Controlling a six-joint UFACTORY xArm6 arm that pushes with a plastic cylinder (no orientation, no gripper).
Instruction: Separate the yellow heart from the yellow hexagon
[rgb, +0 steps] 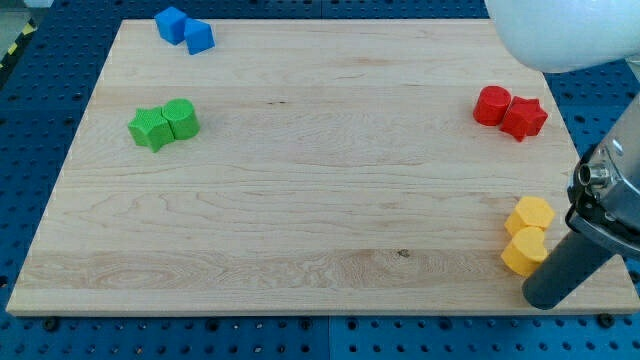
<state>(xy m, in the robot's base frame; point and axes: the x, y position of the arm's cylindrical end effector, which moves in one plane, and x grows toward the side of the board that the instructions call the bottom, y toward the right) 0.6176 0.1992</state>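
Note:
The yellow hexagon (530, 214) sits near the board's right edge. The yellow heart (524, 250) lies just below it and touches it. My rod comes in from the view's right, and my tip (541, 299) rests on the board near its bottom right corner, just below and slightly right of the yellow heart, close to it; I cannot tell if it touches.
Two blue blocks (184, 29) sit together at the view's top left. A green star (151, 128) and a green cylinder (182, 118) touch at the left. A red cylinder (492, 105) and a red star (524, 117) touch at the right. The wooden board (300, 200) lies on a blue perforated table.

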